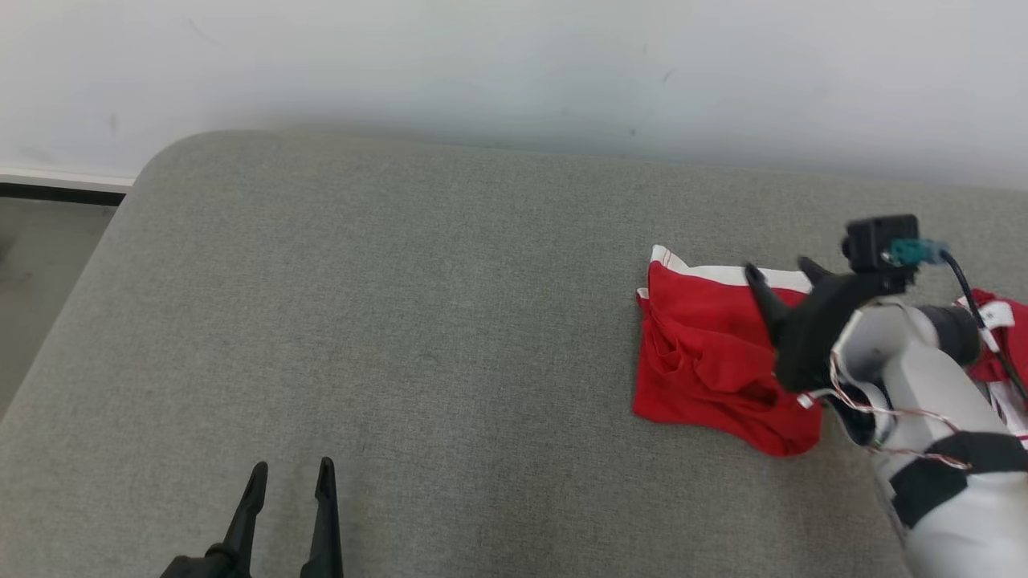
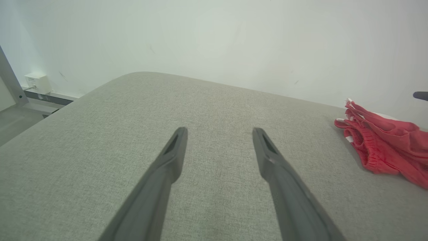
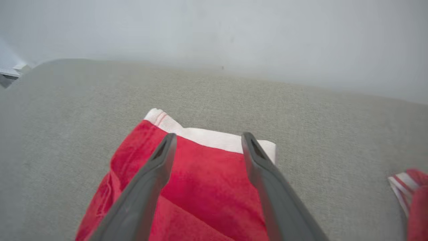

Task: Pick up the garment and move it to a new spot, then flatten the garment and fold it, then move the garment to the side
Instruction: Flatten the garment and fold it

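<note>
A red garment with a white band lies folded on the grey cushion at the right. It also appears as the red garment at the right edge of the left wrist view, and as the red garment under the fingers in the right wrist view. My right gripper hovers over the garment's right part, open, with nothing between its fingers. Near the front edge, far left of the garment, my left gripper stands open and empty, the same left gripper pointing across bare cushion.
The grey cushion runs back to a white wall. Another red and white striped cloth lies at the right edge behind my right arm. The floor drops off past the cushion's left side.
</note>
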Robot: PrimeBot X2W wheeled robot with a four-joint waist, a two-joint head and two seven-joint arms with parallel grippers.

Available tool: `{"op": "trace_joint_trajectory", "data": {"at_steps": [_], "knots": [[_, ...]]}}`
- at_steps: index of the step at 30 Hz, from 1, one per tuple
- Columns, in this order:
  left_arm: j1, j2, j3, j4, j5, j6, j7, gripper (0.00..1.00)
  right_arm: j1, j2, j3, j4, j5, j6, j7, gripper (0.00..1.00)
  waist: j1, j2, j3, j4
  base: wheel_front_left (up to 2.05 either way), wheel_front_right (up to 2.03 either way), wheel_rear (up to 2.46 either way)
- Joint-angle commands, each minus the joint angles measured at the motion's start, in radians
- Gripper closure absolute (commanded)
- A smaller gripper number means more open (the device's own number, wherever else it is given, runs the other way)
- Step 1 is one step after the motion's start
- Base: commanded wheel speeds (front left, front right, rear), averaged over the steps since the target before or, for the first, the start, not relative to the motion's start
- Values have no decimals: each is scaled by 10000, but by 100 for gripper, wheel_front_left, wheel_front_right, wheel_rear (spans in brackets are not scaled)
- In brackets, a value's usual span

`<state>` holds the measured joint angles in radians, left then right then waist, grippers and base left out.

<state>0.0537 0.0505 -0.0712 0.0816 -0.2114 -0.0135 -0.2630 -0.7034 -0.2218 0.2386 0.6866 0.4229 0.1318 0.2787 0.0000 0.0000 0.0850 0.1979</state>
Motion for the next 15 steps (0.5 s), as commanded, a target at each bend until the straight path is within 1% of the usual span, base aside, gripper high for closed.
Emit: {"op": "trace_joint_trajectory", "data": {"at_steps": [1, 2, 3, 4, 5, 8, 10, 14, 15], "knots": [[81, 0, -9, -28, 115, -6, -15, 0, 335, -228, -160, 143, -417, -28, -212, 0, 0, 0, -17, -42, 0, 0, 0], [67, 0, -31, -29, 117, -17, -15, 0, 475, -307, -247, 267, -644, -28, -296, 5, 0, 0, -7, -47, 0, 0, 0], [45, 0, -48, -31, 123, -17, -15, 0, 626, -334, -350, 392, -881, -28, -384, 55, 0, 0, 5, -50, 0, 0, 0], [16, 2, -63, -30, 131, -30, -15, 0, 752, -317, -442, 527, -1094, -28, -476, 85, 0, 0, 23, -47, 0, 0, 0], [-15, 3, -74, -25, 140, -44, -15, 0, 843, -281, -463, 622, -1329, -28, -562, 100, 0, 0, 43, -43, 0, 0, 0], [-103, 2, -98, 2, 145, -85, -15, 0, 1109, 59, -377, 871, -1798, -28, -897, 100, 0, 0, 102, -15, 0, 0, 0], [-149, 2, -88, 25, 177, -109, -15, 0, 1223, 349, -131, 1005, -2042, -28, -1055, 100, 0, 0, 117, 16, 0, 0, 0], [-160, 2, -28, 78, 177, -113, -15, 0, 1355, 1066, 673, 1176, -2166, -28, -1247, 100, 0, 0, 74, 53, 0, 0, 0], [-140, 0, -21, 116, 191, -131, -15, 0, 1420, 1315, 1224, 1264, -1961, -28, -1269, 100, 0, 0, 21, 79, 0, 0, 0]]}}
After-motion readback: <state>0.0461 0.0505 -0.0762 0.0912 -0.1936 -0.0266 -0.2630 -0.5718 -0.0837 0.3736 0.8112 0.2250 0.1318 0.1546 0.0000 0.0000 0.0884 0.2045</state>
